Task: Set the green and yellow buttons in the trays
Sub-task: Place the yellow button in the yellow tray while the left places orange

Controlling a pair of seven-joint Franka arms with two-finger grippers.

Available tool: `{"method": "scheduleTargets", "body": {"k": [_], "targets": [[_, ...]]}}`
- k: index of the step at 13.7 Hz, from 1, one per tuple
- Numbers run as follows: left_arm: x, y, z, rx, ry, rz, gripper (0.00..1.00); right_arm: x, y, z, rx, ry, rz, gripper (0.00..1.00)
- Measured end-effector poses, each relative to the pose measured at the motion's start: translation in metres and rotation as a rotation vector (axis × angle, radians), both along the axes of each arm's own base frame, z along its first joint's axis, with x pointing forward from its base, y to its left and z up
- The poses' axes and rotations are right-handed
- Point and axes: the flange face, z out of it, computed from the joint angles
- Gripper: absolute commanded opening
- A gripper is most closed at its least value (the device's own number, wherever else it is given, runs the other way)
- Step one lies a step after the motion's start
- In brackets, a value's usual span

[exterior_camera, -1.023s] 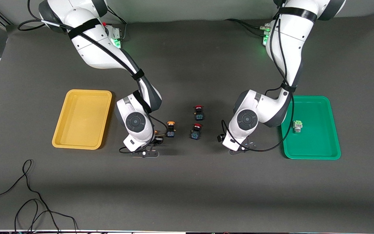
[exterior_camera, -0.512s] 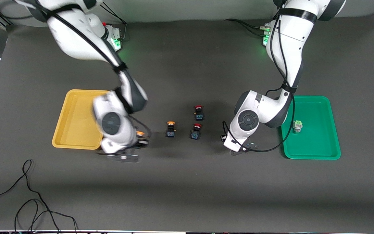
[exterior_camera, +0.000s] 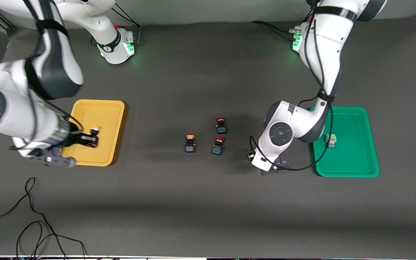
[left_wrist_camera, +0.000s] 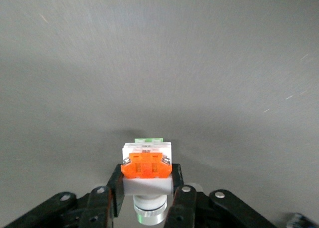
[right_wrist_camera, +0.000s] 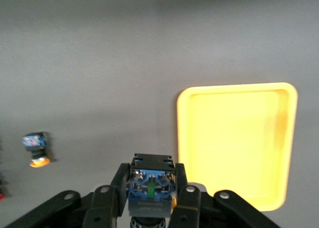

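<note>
While the left gripper, over bare table beside the green tray, clamps a white switch, the right gripper carries a yellow button over the yellow tray, another yellow button standing mid-table by two red ones.

My right arm reaches from its base out to its own end of the table, elbow bent, wrist turned down. The right gripper hangs over the yellow tray, fingers clamped on a yellow button. My left arm drops steeply, forearm folded toward the table's middle. The left gripper points down over bare table beside the green tray, fingers pinching a white button.
</note>
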Motion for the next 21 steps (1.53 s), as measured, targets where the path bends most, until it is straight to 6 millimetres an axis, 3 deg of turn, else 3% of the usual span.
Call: {"method": "scheduleTargets", "body": {"k": [3, 5, 7, 9, 12, 14, 18, 21], "targets": [[0.008, 0.027, 0.097, 0.004, 0.027, 0.017, 0.10, -0.003, -0.040, -0.029, -0.004, 0.010, 0.035, 0.00], [0.004, 0.061, 0.151, -0.011, 0.061, -0.020, 0.10, -0.007, -0.058, -0.060, -0.005, -0.018, 0.050, 0.00], [0.004, 0.116, 0.182, -0.031, 0.120, -0.080, 0.09, -0.017, -0.070, -0.095, -0.007, -0.048, 0.053, 0.00], [0.006, 0.182, 0.195, -0.047, 0.171, -0.148, 0.09, -0.033, -0.074, -0.131, -0.008, -0.070, 0.059, 0.00], [0.009, 0.282, 0.184, -0.054, 0.202, -0.246, 0.06, -0.058, -0.077, -0.179, -0.014, -0.091, 0.070, 0.00], [0.005, 0.327, 0.163, -0.029, 0.209, -0.302, 0.06, -0.070, -0.079, -0.201, -0.019, -0.087, 0.080, 0.00], [-0.013, 0.382, 0.092, -0.033, 0.177, -0.383, 0.06, -0.076, -0.081, -0.226, -0.029, -0.075, 0.117, 0.00], [-0.034, 0.402, 0.021, -0.024, 0.165, -0.413, 0.06, -0.079, -0.083, -0.243, -0.034, -0.046, 0.176, 0.00]]}}
